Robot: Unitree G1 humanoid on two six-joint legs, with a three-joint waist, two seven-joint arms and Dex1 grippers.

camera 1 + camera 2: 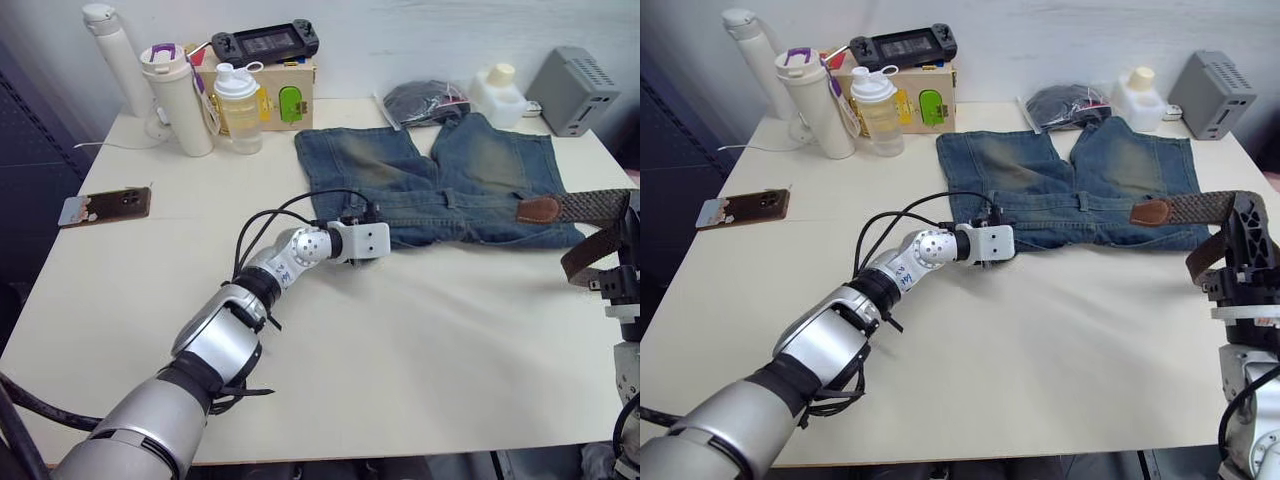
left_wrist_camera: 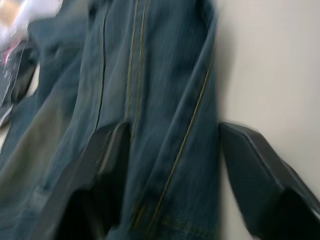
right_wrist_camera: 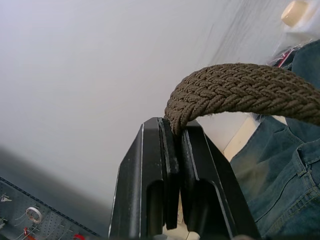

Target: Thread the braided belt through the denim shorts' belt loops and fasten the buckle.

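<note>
The denim shorts [image 1: 440, 170] lie flat on the white table with the waistband toward me. My left gripper [image 2: 172, 132] is open at the waistband's left corner, one finger [image 2: 112, 150] over the denim and the other [image 2: 250, 160] over bare table. A belt loop [image 1: 1083, 200] shows at mid waistband. At the table's right edge my right gripper [image 1: 1243, 222] is shut on the braided belt [image 3: 240, 92]. The strap reaches left, and its tan tip [image 1: 1150, 212] lies over the right part of the waistband. Its other end hangs below the gripper. The buckle is out of view.
Bottles [image 1: 178, 95] and a wooden box [image 1: 290, 92] with a game console on it stand at the back left. A phone [image 1: 105, 206] lies at the left edge. A black bag [image 1: 425, 100], a white jar [image 1: 497, 92] and a grey device [image 1: 573, 88] sit behind the shorts.
</note>
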